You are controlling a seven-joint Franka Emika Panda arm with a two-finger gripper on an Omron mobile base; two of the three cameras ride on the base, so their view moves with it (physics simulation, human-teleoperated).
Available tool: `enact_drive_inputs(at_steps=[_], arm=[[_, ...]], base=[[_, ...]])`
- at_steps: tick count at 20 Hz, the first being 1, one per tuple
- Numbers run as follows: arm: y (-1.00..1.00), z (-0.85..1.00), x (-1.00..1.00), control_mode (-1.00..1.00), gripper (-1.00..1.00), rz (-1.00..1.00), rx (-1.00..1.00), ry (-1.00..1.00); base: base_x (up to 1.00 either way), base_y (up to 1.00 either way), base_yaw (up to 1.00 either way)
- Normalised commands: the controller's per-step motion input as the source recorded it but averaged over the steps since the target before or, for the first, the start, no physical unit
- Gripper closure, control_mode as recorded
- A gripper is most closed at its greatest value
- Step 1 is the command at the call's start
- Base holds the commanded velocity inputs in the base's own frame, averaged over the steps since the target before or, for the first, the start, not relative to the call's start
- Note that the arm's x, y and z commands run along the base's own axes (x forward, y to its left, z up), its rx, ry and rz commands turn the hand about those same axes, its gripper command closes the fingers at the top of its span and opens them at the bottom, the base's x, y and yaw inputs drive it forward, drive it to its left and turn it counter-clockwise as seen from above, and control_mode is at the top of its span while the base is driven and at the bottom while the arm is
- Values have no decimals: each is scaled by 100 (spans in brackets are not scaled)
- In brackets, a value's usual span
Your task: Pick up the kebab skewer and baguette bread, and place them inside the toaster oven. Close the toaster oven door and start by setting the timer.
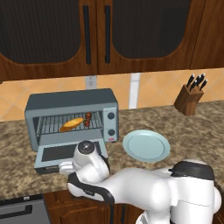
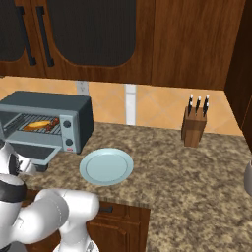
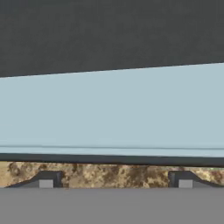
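The blue-grey toaster oven [image 1: 70,101] [image 2: 44,104] stands on the counter with its door [image 1: 57,153] [image 2: 29,152] folded down flat. On the wire rack inside lie the orange-tan baguette bread [image 1: 71,124] [image 2: 37,125] and, to its right, the dark red kebab skewer [image 1: 88,119] [image 2: 53,123]. My gripper [image 3: 115,183] is open, low at the door's front edge. In the hand view its fingertips [image 3: 46,181] stand wide apart over the speckled counter. The door's pale frame [image 3: 112,113] and dark glass lie just ahead of them.
A pale blue plate [image 1: 146,145] [image 2: 106,166] sits right of the oven. A wooden knife block [image 1: 190,97] [image 2: 194,123] stands at the back right. Dark wood cabinets hang over the counter. The counter's front edge runs just behind my hand.
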Motion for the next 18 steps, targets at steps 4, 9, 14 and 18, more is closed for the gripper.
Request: enact_drive_inputs(at_steps=[4,9,14,18], arm=[[-25,35,54,-100,-100,0,0,-26],[-33,50,71,-100,-100,0,0,-20],[-35,52,81,-100,-100,0,1,-29],[-33,23,68,-100,-100,0,0,-37]], base=[[0,0,0],[0,0,0],[0,0,0],[0,0,0]])
